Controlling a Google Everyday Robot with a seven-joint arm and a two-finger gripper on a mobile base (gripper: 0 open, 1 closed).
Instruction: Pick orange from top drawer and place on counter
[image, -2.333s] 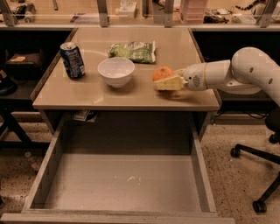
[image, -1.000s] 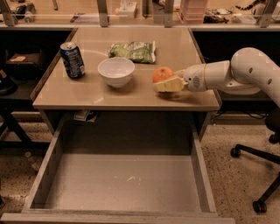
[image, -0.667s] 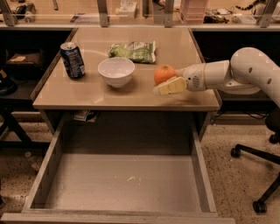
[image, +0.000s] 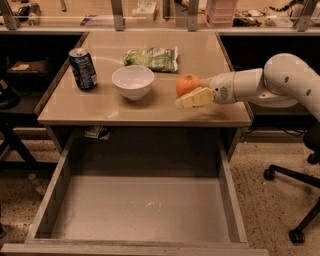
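The drawer (image: 100, 215) is pulled fully out toward the camera, and its scuffed grey floor holds nothing.

Past it lies the counter (image: 125, 111). Toward its 4 o'clock corner the gripper (image: 190, 93) reaches in from 3 o'clock on a white arm (image: 280, 80), low over the tabletop. The jaws are spread. 1 pale finger (image: 193, 98) lies along the near side of the orange (image: 187, 83), at about its 6 o'clock, seemingly just off the skin. The other finger is mostly hidden behind the fruit at about 2 o'clock.

The orange sits between those 2 fingers and looks settled on the counter, not hanging above it. The placing looks as good as done, with the grip apparently let go.

What seems left is to draw the arm back toward 3 o'clock without nudging the fruit. It is round and could roll toward the near counter edge.

Farther in, at the orange's 9 o'clock, stands a white bowl (image: 132, 81), well apart. A blue can (image: 83, 68) stands beyond that, toward 10 o'clock. A green bag (image: 152, 58) lies farthest, at the orange's 11 o'clock.
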